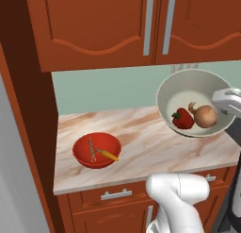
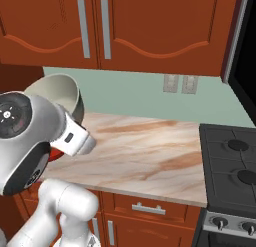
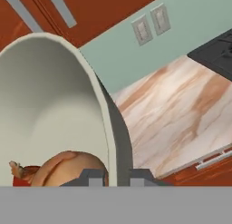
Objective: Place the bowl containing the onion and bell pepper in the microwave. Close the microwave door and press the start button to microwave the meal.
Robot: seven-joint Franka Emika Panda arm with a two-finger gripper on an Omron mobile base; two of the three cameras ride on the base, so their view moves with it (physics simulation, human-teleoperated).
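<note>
Two things ride in the bowl (image 1: pixel 195 102) right now, the onion (image 1: pixel 205 116) and the bell pepper (image 1: pixel 183 119), and I've got it lifted clear of the counter (image 1: pixel 141 147), tilted a little toward the base. In the hand view, the gripper (image 3: pixel 117 177) is pinched on the bowl's rim, one finger inside and one outside. My read: this is the carry, so I want the bowl levelled before any swing, and slow wrist moves so the onion doesn't roll out. The marble counter below is mostly bare; a red bowl (image 1: pixel 96 149) with a yellow-orange stick sits well off to the left. Wooden cupboards (image 2: pixel 125 26) hang above, a black stove (image 2: pixel 230 166) stands to the right, outlets (image 2: pixel 180 83) on the pale green wall.
</note>
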